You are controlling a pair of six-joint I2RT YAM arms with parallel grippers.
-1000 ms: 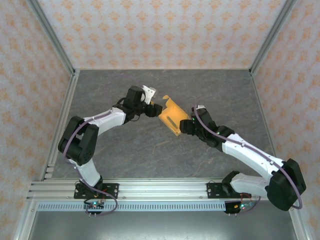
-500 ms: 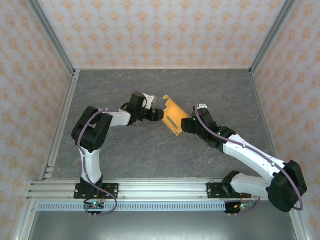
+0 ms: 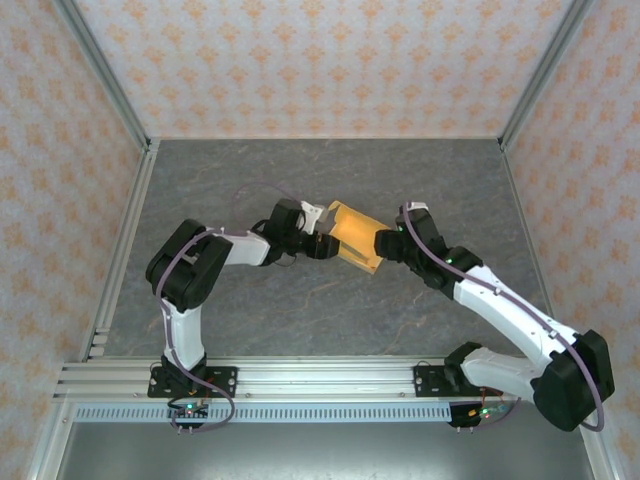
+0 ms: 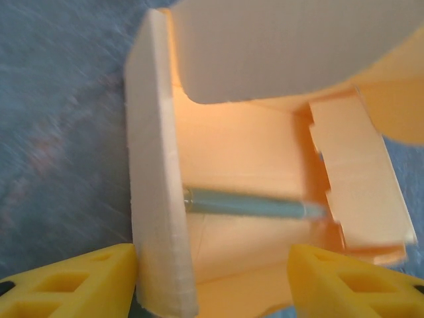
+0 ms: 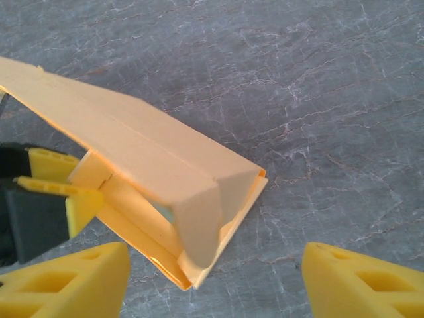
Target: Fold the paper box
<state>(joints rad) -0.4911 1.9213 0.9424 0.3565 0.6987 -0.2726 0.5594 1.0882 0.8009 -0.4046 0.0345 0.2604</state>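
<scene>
**A:** What's the setting?

**B:** Walls (image 3: 320,60) papered in an orange flower pattern, closing in a grey marbled desk (image 3: 230,180).

**A:** And the arms?

**B:** The left arm (image 3: 190,270) and right arm (image 3: 500,305) both reach to mid-desk. The paper box (image 3: 357,240) is between them, partly folded, its open end facing left.

**A:** Is it grasped?

**B:** The left gripper (image 3: 320,243) straddles that open end. One of its fingers (image 4: 73,278) is against a side wall, but I can't tell whether it is clenched. The right gripper (image 3: 388,243) is released, spread wide just beside the box's right end and not touching it.
</scene>
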